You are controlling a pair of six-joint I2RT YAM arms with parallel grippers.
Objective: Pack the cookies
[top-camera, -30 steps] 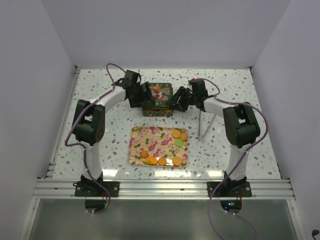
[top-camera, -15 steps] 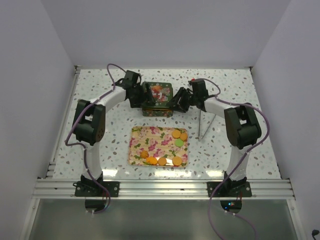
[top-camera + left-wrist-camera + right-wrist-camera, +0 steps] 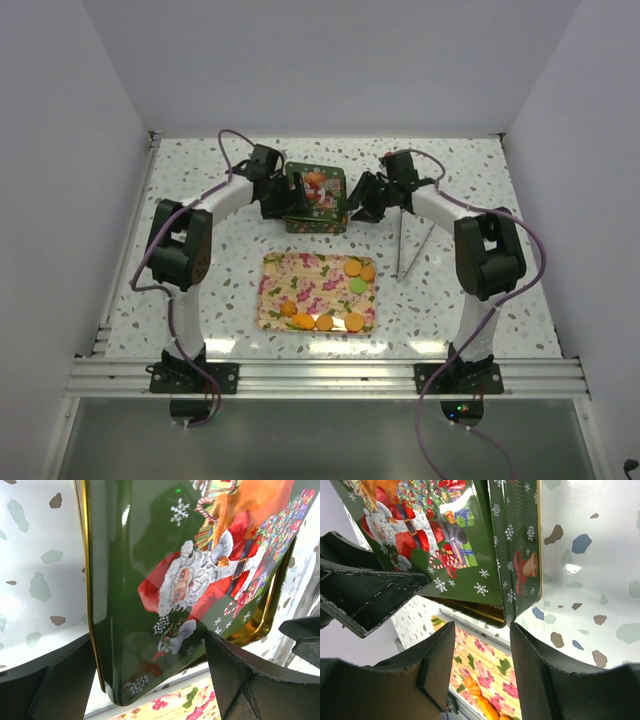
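Several cookies (image 3: 353, 267), orange rounds and one green, lie on a floral tray (image 3: 300, 280) in the middle of the table. Behind it stands a green Christmas tin (image 3: 300, 222). Its Santa lid (image 3: 165, 580) is tilted up off the box, and my left gripper (image 3: 149, 637) is open around the lid's near corner. In the right wrist view a gold gap shows under the lid (image 3: 435, 530) above the tin's wall (image 3: 515, 540). My right gripper (image 3: 481, 630) is open just off the tin's right corner, holding nothing. Orange cookies (image 3: 472, 687) show below it.
Two thin metal rods (image 3: 400, 248) stand right of the tray, close to my right arm. The tray (image 3: 175, 705) lies just in front of the tin. White walls close in the speckled table (image 3: 200, 290) on three sides.
The tin's lid has tipped up from lying flat on the box. My right gripper has drawn slightly back from the tin's right end.
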